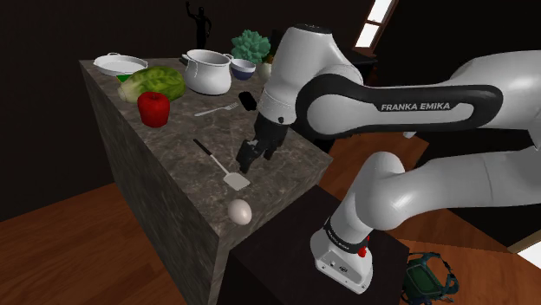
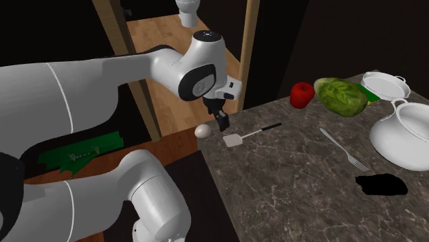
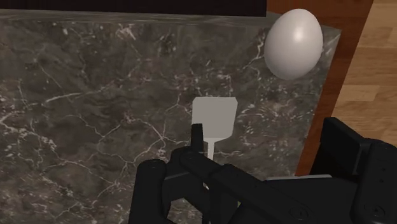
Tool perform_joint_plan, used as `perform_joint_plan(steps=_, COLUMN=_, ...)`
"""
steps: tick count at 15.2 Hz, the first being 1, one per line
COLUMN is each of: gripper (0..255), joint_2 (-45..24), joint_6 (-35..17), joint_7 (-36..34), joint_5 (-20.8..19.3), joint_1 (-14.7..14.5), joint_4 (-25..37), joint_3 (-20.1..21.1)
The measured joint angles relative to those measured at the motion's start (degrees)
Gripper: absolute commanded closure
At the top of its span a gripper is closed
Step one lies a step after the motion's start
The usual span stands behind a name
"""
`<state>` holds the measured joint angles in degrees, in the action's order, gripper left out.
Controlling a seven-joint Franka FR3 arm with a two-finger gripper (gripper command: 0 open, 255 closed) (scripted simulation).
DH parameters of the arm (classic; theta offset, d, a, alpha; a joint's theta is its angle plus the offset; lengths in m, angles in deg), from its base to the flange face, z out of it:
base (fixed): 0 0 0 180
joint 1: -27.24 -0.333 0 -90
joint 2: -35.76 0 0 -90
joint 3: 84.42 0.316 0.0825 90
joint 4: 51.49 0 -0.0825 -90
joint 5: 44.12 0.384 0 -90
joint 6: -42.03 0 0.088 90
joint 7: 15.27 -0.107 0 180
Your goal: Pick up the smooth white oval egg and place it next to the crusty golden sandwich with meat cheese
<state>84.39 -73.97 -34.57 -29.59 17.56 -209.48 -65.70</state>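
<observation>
A dark grey marble counter with white veining (image 1: 178, 143) (image 2: 289, 179) (image 3: 95, 114) stands on a reddish-brown wooden plank floor (image 1: 52, 251) (image 2: 158, 34) (image 3: 369, 83). Two brown wooden uprights (image 2: 146, 113) rise beside the counter. A bright slanted two-pane window (image 1: 368, 35) sits high in the dark wall behind. The surroundings are dim.

Bent white arm (image 1: 416, 104), claw (image 1: 246, 163) downward.
</observation>
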Motion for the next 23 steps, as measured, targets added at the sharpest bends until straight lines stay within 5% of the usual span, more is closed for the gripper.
perform_joint_plan(steps=8, gripper=0, joint_2=-7.98, joint_6=-12.47, joint_7=-6.26, joint_5=8.33, joint_1=-5.2, joint_4=-5.2, joint_3=8.44)
perform_joint_plan(steps=15, gripper=0, joint_2=-13.84, joint_6=-20.74, joint_7=-6.55, joint_5=10.3, joint_1=-5.43, joint_4=-7.63, joint_3=11.14)
perform_joint_plan(steps=21, gripper=0, joint_2=-14.84, joint_6=-21.93, joint_7=-6.49, joint_5=10.41, joint_1=-5.28, joint_4=-7.78, joint_3=11.44)
perform_joint_plan(steps=22, gripper=255, joint_2=-14.85, joint_6=-21.94, joint_7=-6.49, joint_5=10.41, joint_1=-5.28, joint_4=-7.78, joint_3=11.44)
perform_joint_plan(steps=23, gripper=255, joint_2=-14.84, joint_6=-21.96, joint_7=-6.49, joint_5=10.41, joint_1=-5.27, joint_4=-7.76, joint_3=11.43)
